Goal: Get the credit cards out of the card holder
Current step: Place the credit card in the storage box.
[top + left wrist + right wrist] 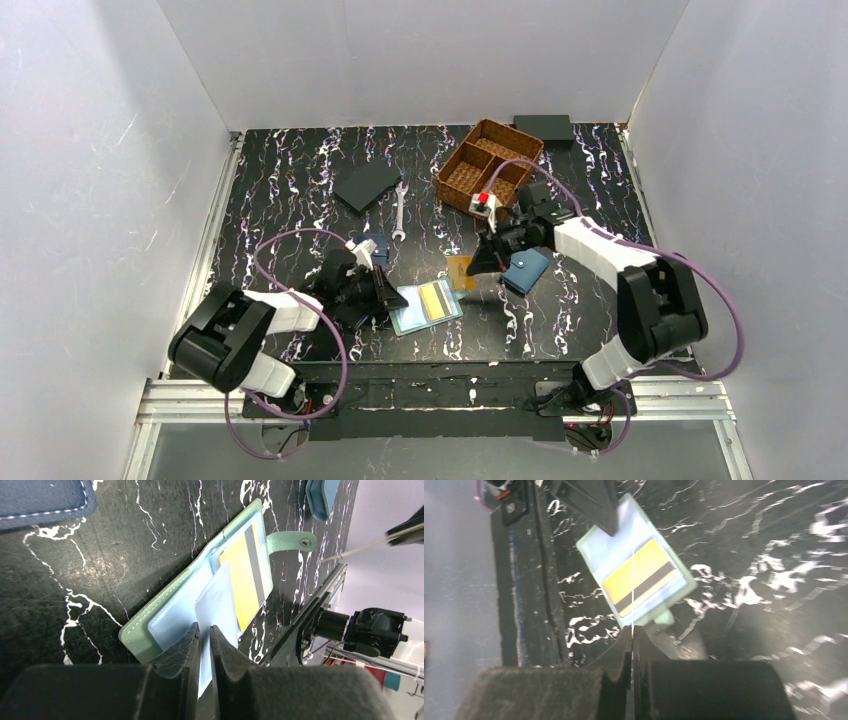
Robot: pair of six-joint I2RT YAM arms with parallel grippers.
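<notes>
Your right claw [478, 262] is pinched fully shut on the tan-golden card [460, 270] and appears to hold it clear of the worktop [300, 180]. In its own wrist view that card shows only as a thin edge-on line running out from between the fingertips. Your left claw [205, 627] is closed too, nipping a pale-blue sleeve leaf of the card holder [172, 617], which lies open and flat near the front edge between the two arms. One yellow card [244, 580] with a dark stripe sits in a slot of the holder, so I judge the job about half done. The relation to watch is this: from the right claw the yellow card lies down and toward the left arm, just beyond the held card's free edge. Its long axis runs diagonally across the right wrist view, not square to the jaws. From the left claw the same axis runs crosswise to the fingers' reach, with a long side facing the end with the snap tab [291, 542]. The left claw is the nearer one, touching the holder, but it is busy pinning it, and the right claw has its grip full. You would likely need to set the tan-golden card down on bare worktop, away from the blue wallet [525, 270] beside it, then turn the wrist to meet the yellow card's short end. I cannot tell which end of the slot is open.
</notes>
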